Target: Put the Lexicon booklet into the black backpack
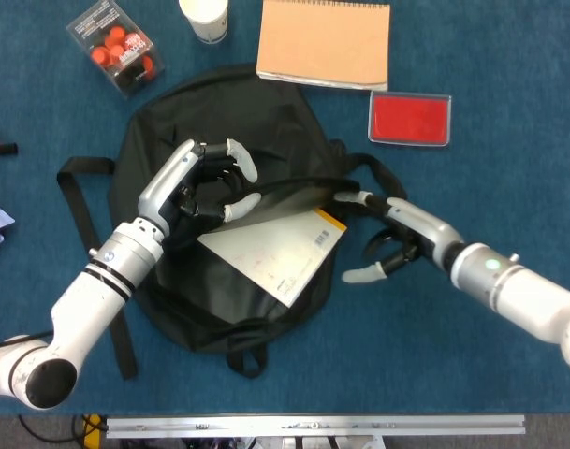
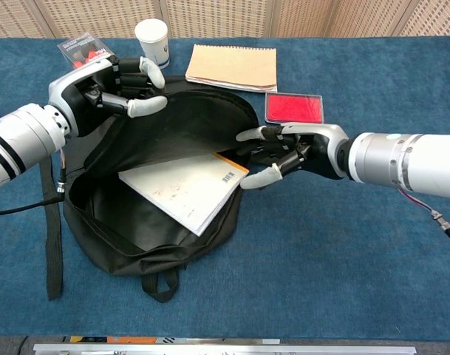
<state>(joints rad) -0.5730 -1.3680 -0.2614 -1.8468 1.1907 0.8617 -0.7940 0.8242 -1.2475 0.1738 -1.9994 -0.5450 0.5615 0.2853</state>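
Observation:
The black backpack [image 1: 219, 122] [image 2: 136, 229] lies flat on the blue table with its mouth open. My left hand [image 1: 205, 182] [image 2: 110, 92] grips the upper flap and holds it raised. The white Lexicon booklet [image 1: 275, 251] [image 2: 184, 188] lies partly inside the opening, its yellow barcode corner poking out to the right. My right hand [image 1: 387, 248] [image 2: 291, 155] hovers just right of that corner with fingers spread and nothing in it. The booklet's left part is in plain view inside the bag.
Behind the bag are a white cup [image 1: 205, 17], a tan spiral notebook [image 1: 325, 42] and a red case [image 1: 409, 118]. A clear box of orange items [image 1: 118, 47] sits far left. A bag strap [image 1: 79, 201] trails to the left.

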